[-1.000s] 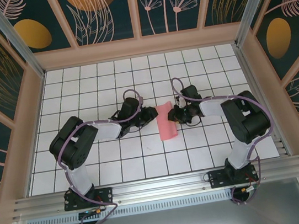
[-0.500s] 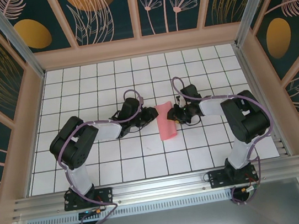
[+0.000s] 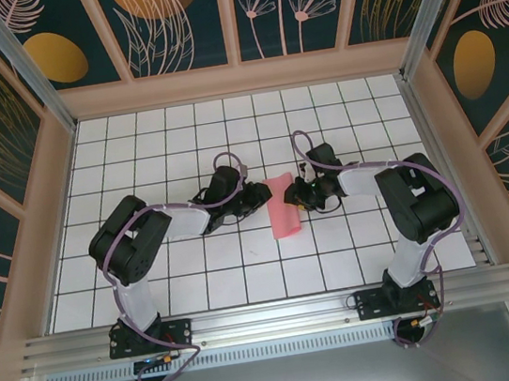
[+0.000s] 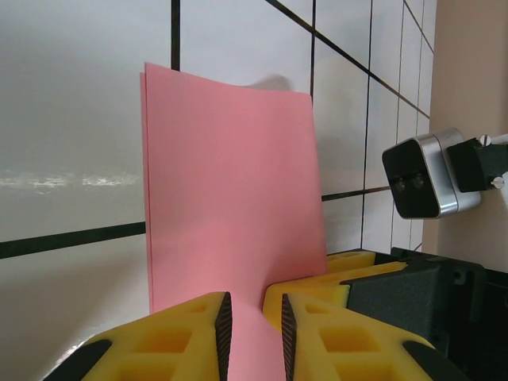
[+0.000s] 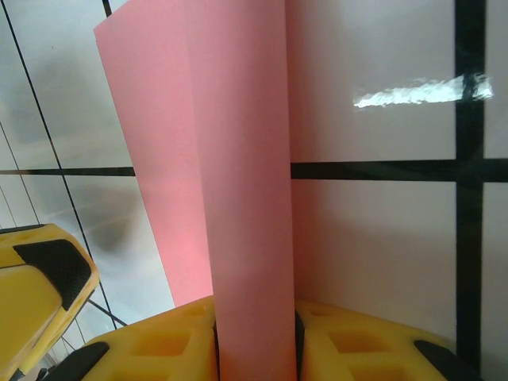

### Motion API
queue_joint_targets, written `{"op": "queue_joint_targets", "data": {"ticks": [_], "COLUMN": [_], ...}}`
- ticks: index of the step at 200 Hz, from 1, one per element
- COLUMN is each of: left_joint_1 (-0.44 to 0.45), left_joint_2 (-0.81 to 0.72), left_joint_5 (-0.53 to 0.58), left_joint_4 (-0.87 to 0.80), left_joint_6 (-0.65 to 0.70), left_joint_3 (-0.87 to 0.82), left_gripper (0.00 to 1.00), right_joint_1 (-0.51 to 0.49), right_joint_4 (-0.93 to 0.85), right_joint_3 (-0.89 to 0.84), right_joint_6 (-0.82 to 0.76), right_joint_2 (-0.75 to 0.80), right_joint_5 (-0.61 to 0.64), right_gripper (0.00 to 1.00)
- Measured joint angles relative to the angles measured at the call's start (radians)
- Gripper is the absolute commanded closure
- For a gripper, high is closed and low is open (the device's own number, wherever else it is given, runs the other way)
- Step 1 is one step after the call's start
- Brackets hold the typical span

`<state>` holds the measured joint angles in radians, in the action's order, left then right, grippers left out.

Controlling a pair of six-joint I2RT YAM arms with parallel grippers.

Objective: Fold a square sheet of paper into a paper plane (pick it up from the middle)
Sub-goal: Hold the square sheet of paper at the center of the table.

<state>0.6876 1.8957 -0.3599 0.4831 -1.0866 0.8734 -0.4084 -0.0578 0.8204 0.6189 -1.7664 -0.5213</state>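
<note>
**The square sheet of paper (image 3: 283, 203): doubled over, with a hand at each side**

My left hand (image 4: 255, 337) is drawn in narrow over the sheet. The pink paper lies beyond the open gap between its yellow fingers (image 4: 175, 341). My right hand (image 5: 255, 341) grips from the opposite side, with a broader band of paper filling its gap. Only the right hand has the sheet between its fingers.

Between them the sheet sits over the middle of the tabletop (image 3: 199, 265) as a strip about one tile wide. Two layers show at its far edge in the left wrist view. I cannot tell whether it rests on the tiles or hangs just above them.

I judge it nearly weightless and limp, with no stiffness except along a fold. Any pull between the hands should buckle or tear it, and a hard squeeze will likely leave a crease I don't want. The tiles are glossy, so a flat sheet may slide rather than lift. I would take hold at the edges near the middle of each long side, pinching lightly and moving both hands together.
</note>
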Motion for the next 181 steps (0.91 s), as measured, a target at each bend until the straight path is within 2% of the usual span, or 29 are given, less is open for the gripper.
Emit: {"op": "queue_joint_targets", "data": {"ticks": [80, 181], "left_joint_1": [0.016, 0.019], "left_joint_2": [0.050, 0.058], "left_joint_5": [0.000, 0.000], "left_joint_4": [-0.072, -0.123], "left_joint_6": [0.003, 0.012], "left_joint_3": [0.069, 0.073], "left_gripper": [0.81, 0.81], "right_joint_1": [-0.002, -0.002], "right_joint_4": [-0.002, -0.007], "right_joint_3": [0.002, 0.003], "right_joint_6": [-0.003, -0.018], "right_joint_2": [-0.002, -0.005], "right_joint_5": [0.000, 0.001], "right_gripper": [0.70, 0.71]}}
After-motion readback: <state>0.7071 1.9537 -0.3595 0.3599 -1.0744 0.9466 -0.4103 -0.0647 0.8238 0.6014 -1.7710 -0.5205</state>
